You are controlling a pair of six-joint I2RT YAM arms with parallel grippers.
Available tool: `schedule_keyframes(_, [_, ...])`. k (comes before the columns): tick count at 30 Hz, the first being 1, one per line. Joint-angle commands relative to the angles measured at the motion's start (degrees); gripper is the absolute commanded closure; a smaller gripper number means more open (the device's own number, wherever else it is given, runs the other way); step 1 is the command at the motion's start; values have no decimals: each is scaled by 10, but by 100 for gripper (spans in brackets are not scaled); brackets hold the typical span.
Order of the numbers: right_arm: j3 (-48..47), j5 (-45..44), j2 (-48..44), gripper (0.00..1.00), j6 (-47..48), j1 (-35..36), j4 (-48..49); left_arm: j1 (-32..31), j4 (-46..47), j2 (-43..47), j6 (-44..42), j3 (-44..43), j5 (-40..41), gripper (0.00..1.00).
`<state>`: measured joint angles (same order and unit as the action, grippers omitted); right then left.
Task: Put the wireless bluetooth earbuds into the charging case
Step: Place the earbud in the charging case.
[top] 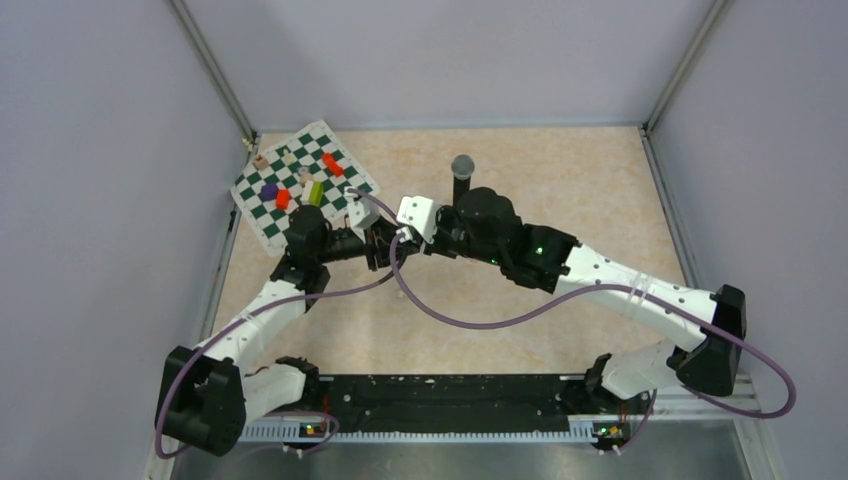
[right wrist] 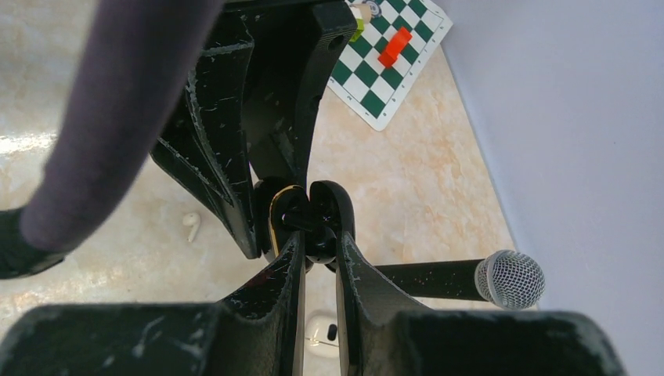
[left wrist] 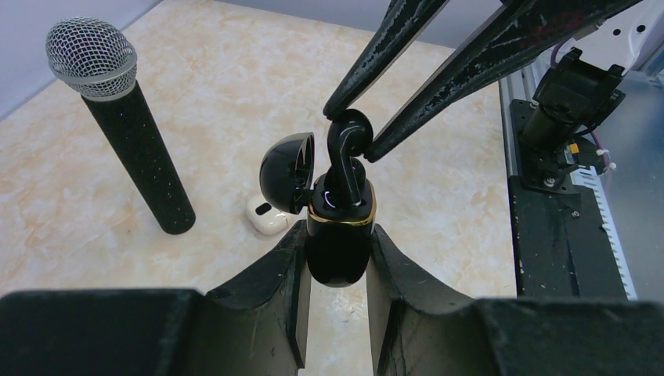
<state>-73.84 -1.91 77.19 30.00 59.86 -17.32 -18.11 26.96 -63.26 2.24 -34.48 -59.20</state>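
Observation:
My left gripper (left wrist: 337,233) is shut on a glossy black charging case (left wrist: 337,254) with a gold rim, held above the table with its lid (left wrist: 286,171) swung open to the left. My right gripper (right wrist: 317,244) is shut on a black earbud (left wrist: 349,139). The bud's stem is partly down in the case's open top. In the right wrist view the earbud (right wrist: 319,235) sits between the lid and the gold-rimmed case (right wrist: 276,221). A whitish earbud (right wrist: 192,226) lies loose on the table. In the top view both grippers meet mid-table (top: 395,242).
A small white case (left wrist: 265,216) lies on the table just beyond the black one. A tall black microphone (left wrist: 129,141) stands upright behind it. A green-and-white chessboard (top: 300,185) with coloured pieces lies at the back left. The arms' base rail (top: 450,395) runs along the near edge.

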Motion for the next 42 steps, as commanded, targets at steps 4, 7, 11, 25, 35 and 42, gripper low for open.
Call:
schedule_keyframes(4, [-12,-22,1,93,-2,14,24,-3,32,11,4,6,0,100])
schedule_keyframes(7, [-13,-24,4,93,-2,17,24,-3,33,11,4,7,1,100])
schedule_keyframes(11, [-15,-33,12,93,-1,23,25,-3,33,11,5,8,0,100])
schedule_keyframes(25, [-27,-54,31,93,-2,36,27,-3,43,13,11,12,-3,100])
schedule_keyframes(35, [-17,-21,30,93,17,47,-4,-3,46,17,12,14,1,100])
schedule_keyframes(42, [-15,-14,33,93,23,52,-13,-3,53,15,18,14,0,100])
